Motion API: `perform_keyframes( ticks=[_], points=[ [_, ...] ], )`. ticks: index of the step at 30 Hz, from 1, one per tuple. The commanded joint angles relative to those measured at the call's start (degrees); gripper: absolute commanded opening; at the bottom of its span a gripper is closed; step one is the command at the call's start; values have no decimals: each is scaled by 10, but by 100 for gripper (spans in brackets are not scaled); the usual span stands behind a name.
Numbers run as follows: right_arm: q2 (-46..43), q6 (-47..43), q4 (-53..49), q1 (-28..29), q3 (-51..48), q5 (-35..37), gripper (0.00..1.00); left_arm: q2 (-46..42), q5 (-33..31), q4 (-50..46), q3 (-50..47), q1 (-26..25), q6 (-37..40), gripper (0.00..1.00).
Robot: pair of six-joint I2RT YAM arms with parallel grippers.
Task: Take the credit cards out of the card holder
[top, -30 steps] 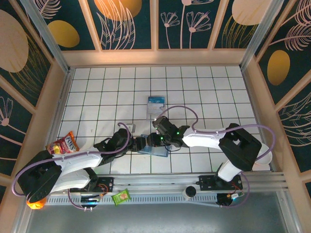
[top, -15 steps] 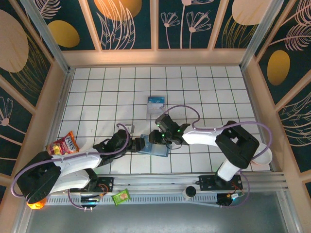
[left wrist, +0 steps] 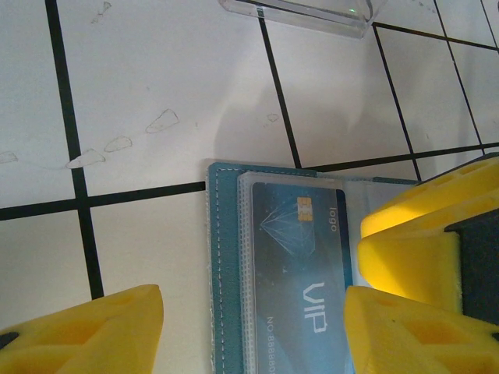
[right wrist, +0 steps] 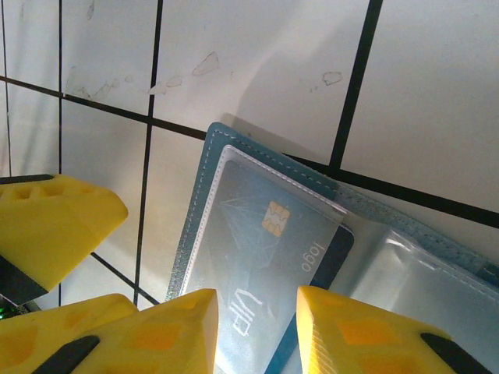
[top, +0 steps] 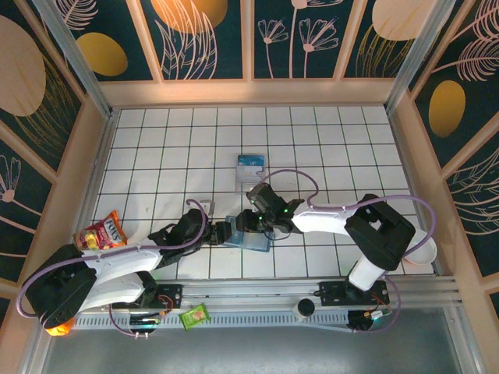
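1. The card holder [top: 256, 241] lies open and flat on the white tiles. It is on the near side of the clear plastic case [top: 249, 167], almost straight toward the arm bases, close to the case but not touching it.
2. A dark blue VIP card [left wrist: 300, 273] with a gold chip sits in the holder's see-through pocket, chip end pointing toward the case.
3. The left gripper [left wrist: 253, 327] is below and slightly left of the case, and its jaws are spread wide. One yellow finger [left wrist: 86, 331] is over bare tile outside the holder's stitched edge. The other is over the holder, so the carded panel lies in the gap, and nothing is gripped.
4. The right gripper [right wrist: 257, 312] is directly on the near side of the case, meeting the left one over the holder. Its jaws stand narrowly apart. The card passes under both yellow fingers [right wrist: 156, 335], and whether the tips press on it cannot be told.
5. A snack bag [top: 101, 232] lies far left of the case, well apart.
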Motion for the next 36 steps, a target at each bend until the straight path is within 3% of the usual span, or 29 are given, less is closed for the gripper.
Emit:
perform_keyframes(
  ticks=[1,12,22,36],
  points=[
    [13,-4,7,3,-5,-8,33,-8,-5,-6,-5,3,-7,62],
    [31,-12,-15,3,-4,-2,32,-11,-5,-7,-6,3,-6,62],
    [4,-26,-75,17,8,80,32,-20,-12,-17,-8,3,-7,62],
    [21,-49,-40,35,28,37,32,-33,-18,-25,-11,3,-6,62]
  ],
)
